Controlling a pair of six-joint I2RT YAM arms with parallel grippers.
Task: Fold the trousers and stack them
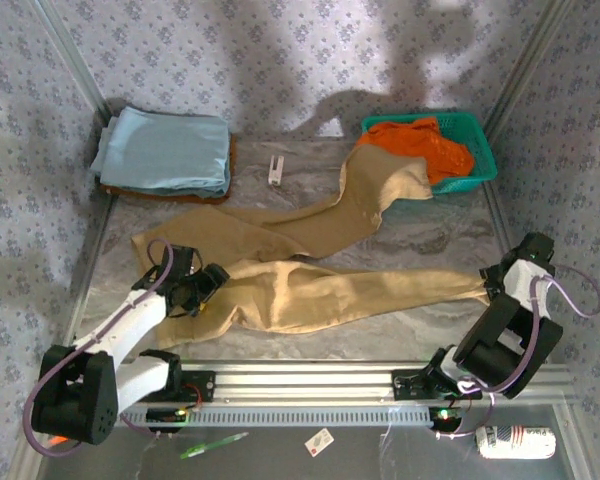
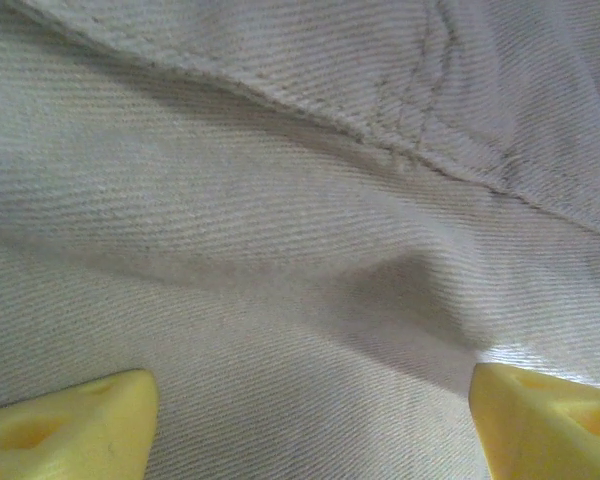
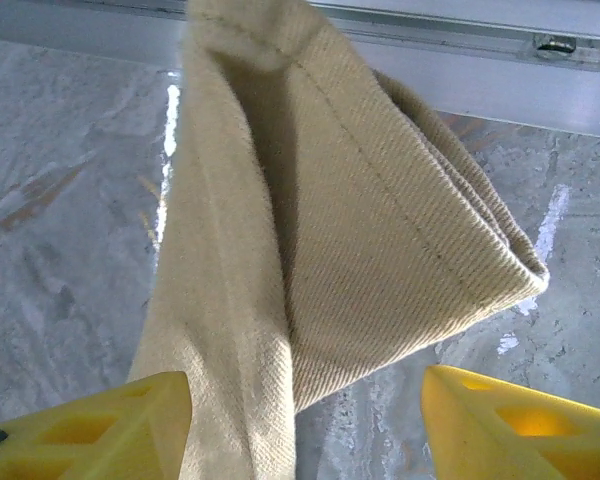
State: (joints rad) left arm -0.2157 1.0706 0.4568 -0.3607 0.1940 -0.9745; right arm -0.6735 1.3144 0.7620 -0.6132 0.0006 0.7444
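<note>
The tan trousers [image 1: 310,295] lie spread over the marbled table. One leg runs right along the front. The other leg angles back to the green basket. My left gripper [image 1: 213,283] hovers over the waist end at the left. In the left wrist view its yellow fingertips [image 2: 70,425] stand wide apart, open, with seamed trouser cloth [image 2: 280,200] under them. My right gripper [image 1: 492,287] is at the hem of the front leg. In the right wrist view it [image 3: 305,430] is open, and the hem [image 3: 380,250] lies between the fingers, against the left one.
A stack of light blue folded cloth [image 1: 165,150] sits at the back left. The green basket [image 1: 483,160] at the back right holds an orange garment [image 1: 430,145]. A small white object [image 1: 277,168] lies between them. An aluminium rail [image 1: 300,375] runs along the near edge.
</note>
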